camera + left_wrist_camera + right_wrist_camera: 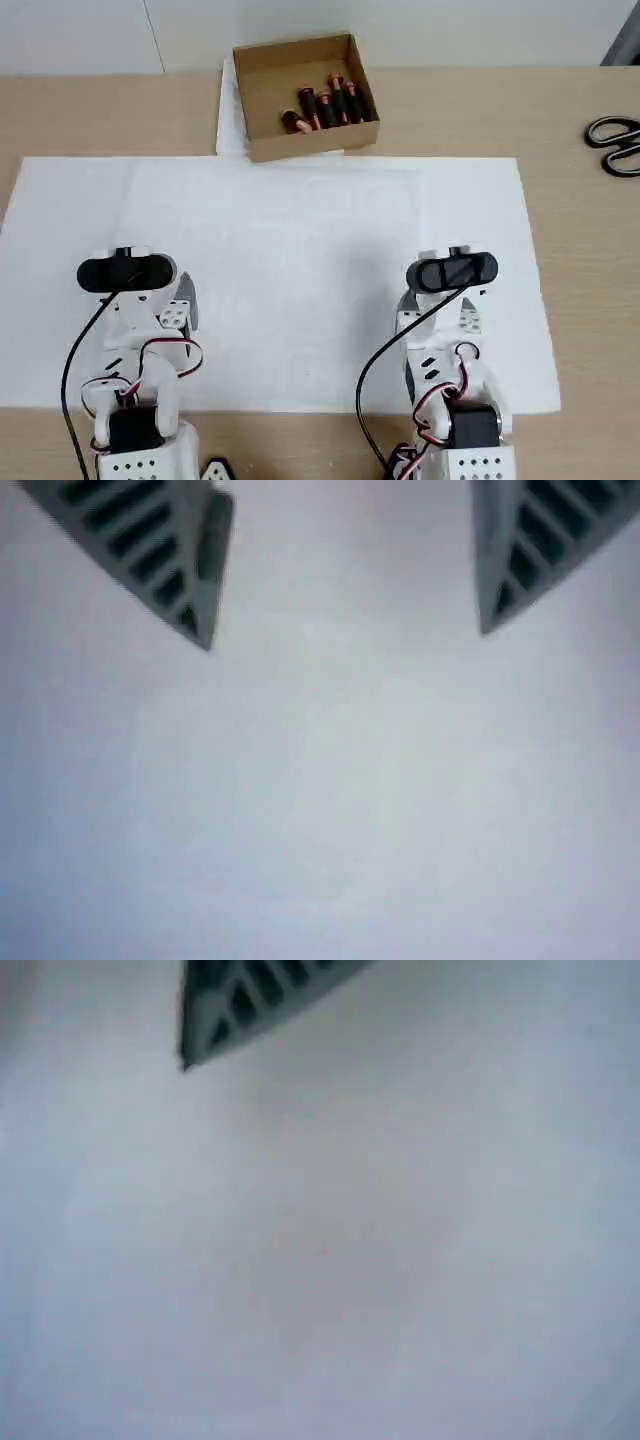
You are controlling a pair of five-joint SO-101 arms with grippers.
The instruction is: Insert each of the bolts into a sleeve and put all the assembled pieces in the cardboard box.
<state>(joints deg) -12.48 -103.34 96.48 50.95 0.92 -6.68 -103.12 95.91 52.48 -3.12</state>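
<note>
**A:** What is hidden or hard to make out?

**B:** Mostly the assembled pieces (325, 105). They lie inside the cardboard box (262, 95), bunched toward the wall of the box that faces the arms. They are dark sleeves with orange ends, packed so close that I cannot count them for sure.

**A:** Anything cut off?

**B:** The scissors (615, 145), well apart from the box on the bare bench (100, 110), run past the picture's edge. From above, each arm's gripper is partly tucked under a black camera housing (125, 270), so the high view tells only a little about them.

**A:** Where do the arms stand?

**B:** One arm (135, 340) and the other arm (455, 350) sit side by side, far from the box. The white sheet (300, 230) lies between them and the box. From above, my left arm is on the picture's left and my right arm on its right.

**A:** And the left gripper (345, 635)?

**B:** Its wrist view shows the two slotted fingers (150, 540) spread wide. There is nothing between them and they touch nothing. Behind them is only blurred white surface.

**A:** The right gripper (240, 1010)?

**B:** One slotted tip pokes in at the edge of its wrist view and the rest is cut off. Whether it is spread or pressed together, I cannot tell. Nothing shows against the tip but pale, blurred surface.
</note>
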